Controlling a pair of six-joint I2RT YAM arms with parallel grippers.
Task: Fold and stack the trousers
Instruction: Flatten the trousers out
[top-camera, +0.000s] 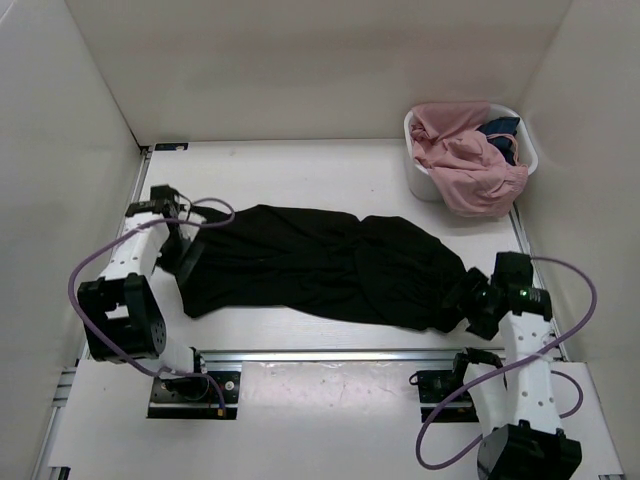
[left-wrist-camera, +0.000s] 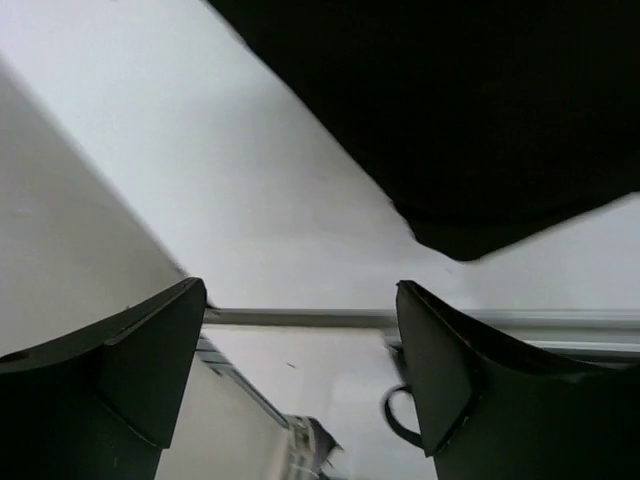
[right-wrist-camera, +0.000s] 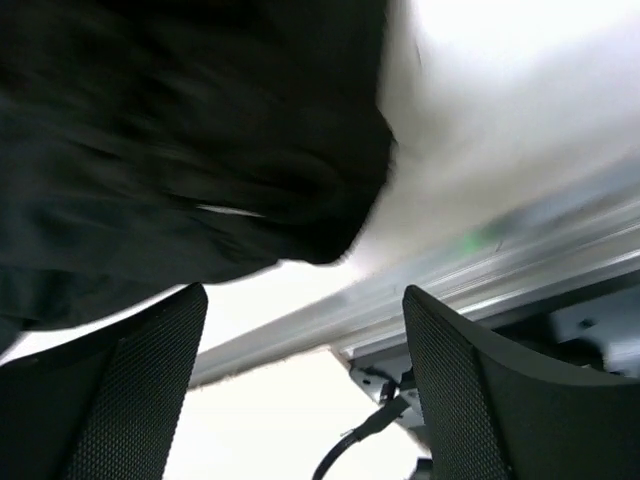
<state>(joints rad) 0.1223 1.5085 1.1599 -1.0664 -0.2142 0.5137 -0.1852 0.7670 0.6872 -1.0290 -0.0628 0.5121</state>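
The trousers (top-camera: 320, 265) lie stretched across the middle of the table (top-camera: 300, 170), running from 9 o'clock toward 4 o'clock in the overhead view as one rumpled black band. The left gripper (left-wrist-camera: 300, 290) sits at the 9 o'clock end. Its wrist view shows the fingers spread wide with nothing between them, and the dark cloth edge lies just beyond, toward 1 o'clock. The right gripper (right-wrist-camera: 305, 290) is at the 4 o'clock end, likewise spread and holding nothing — black cloth fills its blurred view from 9 to 12 o'clock. At 2 o'clock overhead, a white basket (top-camera: 422, 180) holds a pink garment (top-camera: 465, 165) and a small dark blue cloth (top-camera: 500, 128).
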